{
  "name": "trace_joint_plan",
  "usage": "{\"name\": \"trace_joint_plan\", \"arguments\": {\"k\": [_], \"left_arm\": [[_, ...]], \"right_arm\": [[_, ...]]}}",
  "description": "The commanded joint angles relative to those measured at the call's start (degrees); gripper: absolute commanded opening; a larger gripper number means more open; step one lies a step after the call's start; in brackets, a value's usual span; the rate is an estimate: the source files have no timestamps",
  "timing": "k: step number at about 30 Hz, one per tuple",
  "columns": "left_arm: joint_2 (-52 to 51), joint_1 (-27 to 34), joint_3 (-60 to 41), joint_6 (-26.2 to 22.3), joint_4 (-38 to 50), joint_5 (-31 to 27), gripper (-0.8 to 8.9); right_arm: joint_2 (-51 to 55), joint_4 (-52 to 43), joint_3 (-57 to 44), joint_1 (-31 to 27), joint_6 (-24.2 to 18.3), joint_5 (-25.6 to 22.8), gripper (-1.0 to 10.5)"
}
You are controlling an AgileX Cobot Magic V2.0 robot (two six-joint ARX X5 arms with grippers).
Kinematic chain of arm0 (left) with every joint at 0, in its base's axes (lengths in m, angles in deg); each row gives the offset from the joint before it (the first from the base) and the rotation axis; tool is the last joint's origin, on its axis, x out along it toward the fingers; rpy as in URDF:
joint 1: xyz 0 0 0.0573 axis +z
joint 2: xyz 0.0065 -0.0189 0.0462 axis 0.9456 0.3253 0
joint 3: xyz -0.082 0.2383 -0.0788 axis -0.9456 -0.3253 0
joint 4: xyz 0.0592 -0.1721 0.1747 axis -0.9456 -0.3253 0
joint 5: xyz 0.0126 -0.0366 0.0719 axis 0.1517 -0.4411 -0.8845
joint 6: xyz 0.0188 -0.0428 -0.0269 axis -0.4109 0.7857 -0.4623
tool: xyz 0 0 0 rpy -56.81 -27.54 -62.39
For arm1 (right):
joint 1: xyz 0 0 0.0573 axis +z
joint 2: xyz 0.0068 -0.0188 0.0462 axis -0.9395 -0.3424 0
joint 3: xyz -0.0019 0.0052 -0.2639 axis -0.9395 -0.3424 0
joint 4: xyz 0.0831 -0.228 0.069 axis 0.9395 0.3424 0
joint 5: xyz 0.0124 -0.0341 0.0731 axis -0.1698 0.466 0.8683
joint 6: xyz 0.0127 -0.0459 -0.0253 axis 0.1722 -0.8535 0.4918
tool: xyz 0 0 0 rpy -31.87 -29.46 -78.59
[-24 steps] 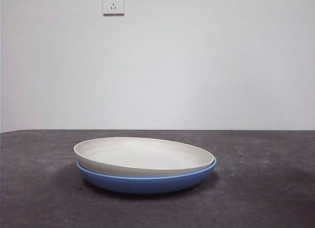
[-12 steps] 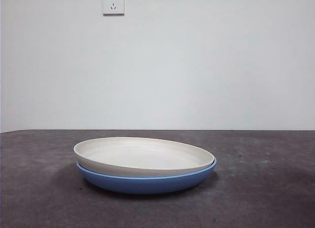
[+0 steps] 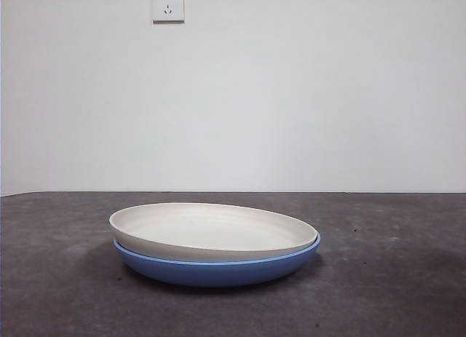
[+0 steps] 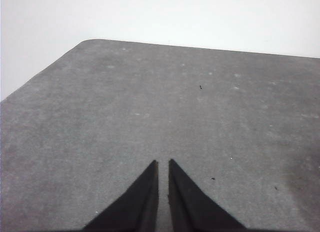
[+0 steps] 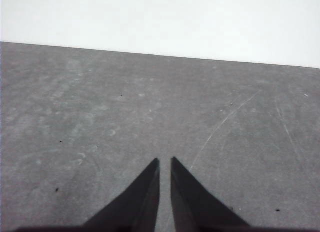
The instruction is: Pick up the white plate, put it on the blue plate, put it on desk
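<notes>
Nothing has changed: the white plate (image 3: pixel 211 231) stays nested on the blue plate (image 3: pixel 218 268). Left gripper (image 4: pixel 163 164) and right gripper (image 5: pixel 165 163), both clenched and empty, see only bare surface (image 3: pixel 393 279); stacking looks done.

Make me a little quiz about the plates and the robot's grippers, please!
1. True or false: the white plate lies in the blue plate.
2. What do both plates rest on?
3. Is the left gripper holding: A) a plate, B) nothing?

Key:
1. True.
2. The desk.
3. B. It is shut over bare desk, just like the right gripper.
</notes>
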Motion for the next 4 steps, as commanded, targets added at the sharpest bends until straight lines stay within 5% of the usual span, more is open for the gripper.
{"name": "trace_joint_plan", "arguments": {"k": [1,4], "left_arm": [[-0.1,0.0,-1.2,-0.6,-0.3,-0.3,0.34],[-0.1,0.0,-1.2,-0.6,-0.3,-0.3,0.34]], "right_arm": [[0.2,-0.6,-0.3,-0.1,-0.4,-0.2,0.3],[0.2,-0.6,-0.3,-0.1,-0.4,-0.2,0.3]]}}
